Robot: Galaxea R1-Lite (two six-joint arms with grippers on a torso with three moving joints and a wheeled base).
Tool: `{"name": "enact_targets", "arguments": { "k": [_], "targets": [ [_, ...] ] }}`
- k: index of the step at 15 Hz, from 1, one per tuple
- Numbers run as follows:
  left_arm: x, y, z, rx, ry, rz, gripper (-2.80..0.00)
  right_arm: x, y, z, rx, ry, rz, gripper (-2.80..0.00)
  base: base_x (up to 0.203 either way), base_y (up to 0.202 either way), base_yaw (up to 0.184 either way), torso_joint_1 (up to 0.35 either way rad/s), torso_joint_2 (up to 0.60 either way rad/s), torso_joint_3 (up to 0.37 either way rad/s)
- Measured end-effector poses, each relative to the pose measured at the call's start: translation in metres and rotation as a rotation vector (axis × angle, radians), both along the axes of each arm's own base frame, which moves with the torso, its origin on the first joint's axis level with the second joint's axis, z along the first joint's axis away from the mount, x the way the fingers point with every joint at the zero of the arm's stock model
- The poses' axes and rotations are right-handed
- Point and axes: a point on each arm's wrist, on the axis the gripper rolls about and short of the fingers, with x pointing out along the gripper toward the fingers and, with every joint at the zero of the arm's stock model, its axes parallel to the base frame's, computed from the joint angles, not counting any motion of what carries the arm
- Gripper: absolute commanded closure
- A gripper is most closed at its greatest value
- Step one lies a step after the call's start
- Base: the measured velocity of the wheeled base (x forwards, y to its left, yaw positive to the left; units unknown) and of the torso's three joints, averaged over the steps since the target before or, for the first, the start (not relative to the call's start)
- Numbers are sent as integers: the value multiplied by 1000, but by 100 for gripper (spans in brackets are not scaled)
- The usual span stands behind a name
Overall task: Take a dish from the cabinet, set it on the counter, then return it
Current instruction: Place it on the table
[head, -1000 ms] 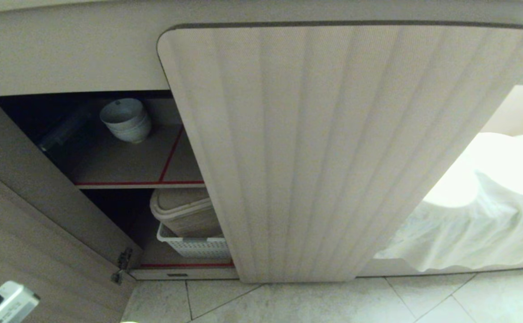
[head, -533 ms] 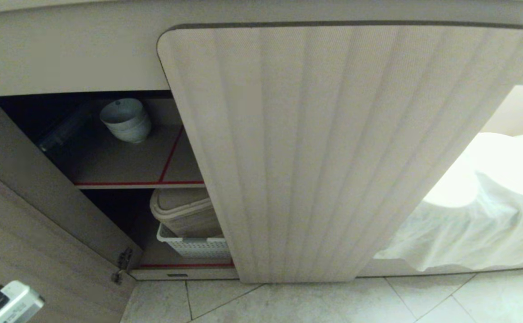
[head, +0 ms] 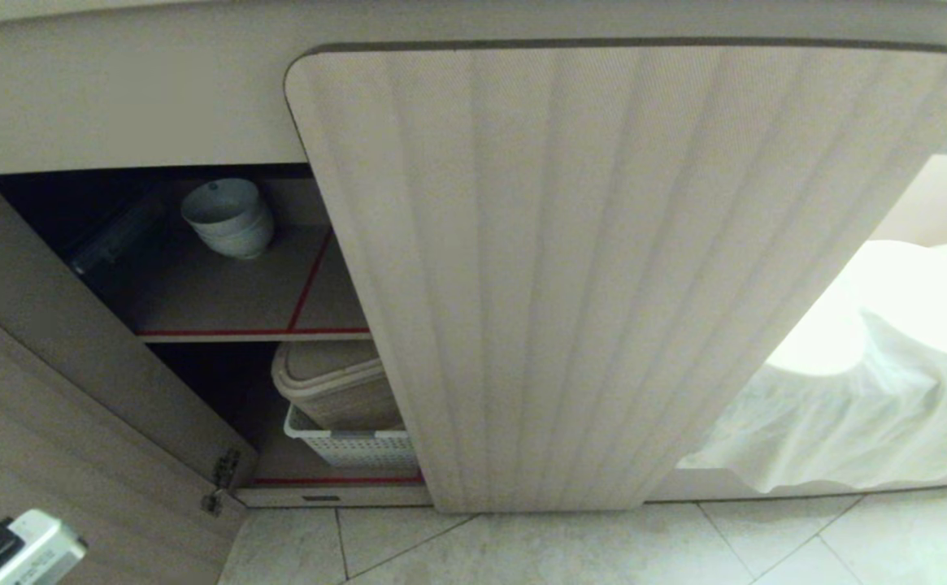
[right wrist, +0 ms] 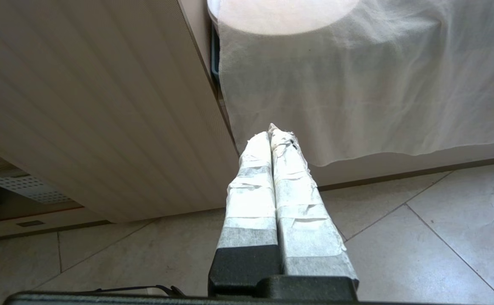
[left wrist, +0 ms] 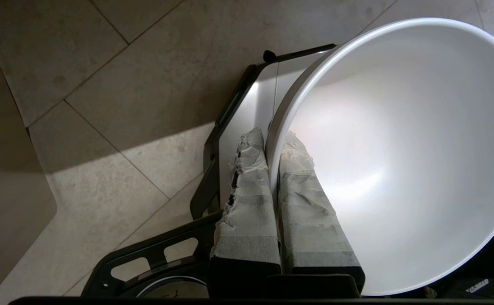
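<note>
we hold dish (left wrist: 399, 161) by rim in left claw (left wrist: 274, 142), one finger inside wall, one outside, low over floor tiles (left wrist: 102, 76) beside open cabinet (head: 221, 276); pinch on rim leaves foot free for setting down. right claw (right wrist: 272, 135) closed, empty, parked by ribbed door (right wrist: 81, 106).

**Left gripper clamped, right gripper idle**

The left gripper (left wrist: 272, 140) has its tape-wrapped fingers (left wrist: 247, 199) pinched on the rim of the dish (left wrist: 399, 148), one inside the wall and one outside. In the head view only the left wrist (head: 22, 556) shows, low at the left corner. The right gripper (right wrist: 271, 133) points forward and down, its padded fingers (right wrist: 253, 186) pressed together, holding nothing.
</note>
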Motion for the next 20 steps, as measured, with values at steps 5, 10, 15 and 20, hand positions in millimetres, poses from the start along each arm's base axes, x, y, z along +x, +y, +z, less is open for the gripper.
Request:
{"name": "enact_targets", "arguments": {
  "k": [5, 10, 15, 20],
  "targets": [
    [1, -1, -2, 6, 16, -1, 0, 0, 0, 0, 0, 0, 0, 0, 0, 0, 0, 0, 0, 0],
    [4, -2, -3, 12, 30, 0, 0, 0, 0, 0, 0, 0, 0, 0, 0, 0, 0, 0, 0, 0],
    [5, -3, -3, 17, 35, 1, 0, 0, 0, 0, 0, 4, 0, 0, 0, 0, 0, 64, -226, -222],
    [6, -3, -2, 17, 33, 2, 0, 0, 0, 0, -1, -1, 0, 0, 0, 0, 0, 182, -533, -295]
  ]
}}
